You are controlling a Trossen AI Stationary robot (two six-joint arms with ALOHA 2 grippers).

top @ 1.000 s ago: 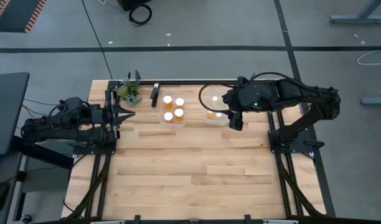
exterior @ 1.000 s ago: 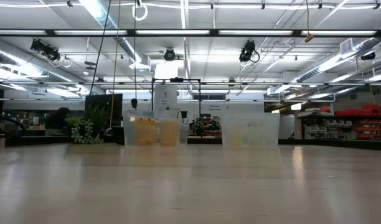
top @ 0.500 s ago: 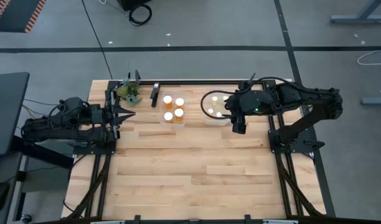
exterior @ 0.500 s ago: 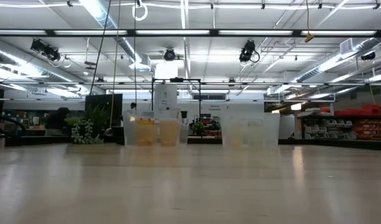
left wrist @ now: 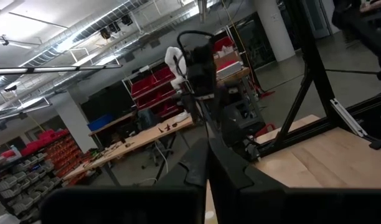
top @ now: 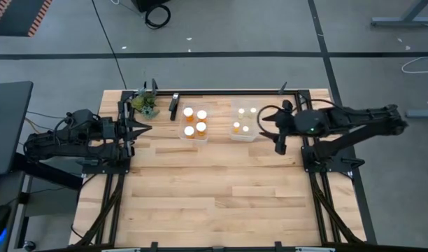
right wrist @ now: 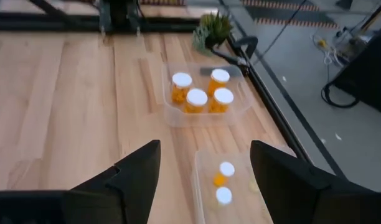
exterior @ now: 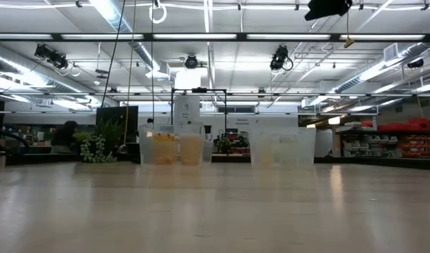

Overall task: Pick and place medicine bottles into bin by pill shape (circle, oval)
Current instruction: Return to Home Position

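High view: eight bottles in two bins, both grippers empty

Looking down on the table (top: 214, 189), the left bin (top: 194, 139) holds four orange bottles (top: 188, 112), white caps up, in a tight cluster. The right bin (top: 245, 138) stands near it with a strip of bare wood between them. It holds four small bottles (top: 241, 110), set as two loose pairs. Every bottle I can see sits inside one bin or the other.

The right gripper (top: 279, 147) hangs over the wood just beside the right bin, on the side toward the table's right edge, and touches neither bin nor bottle. Its wrist view shows its two dark fingers (right wrist: 137, 171) spread wide and empty. Beyond them are both bins, the orange bottles upright in the farther one and two white caps showing in the nearer one.

The left gripper (top: 145, 127) waits at the table's left edge, close to a small plant (top: 144, 103) and well apart from the bins. Its fingers are pressed together into a point and pinch nothing; the left wrist view shows the same closed pair.

From table height the bins stand side by side at the far end. Orange shows through the left one's clear wall, and the right one looks pale.
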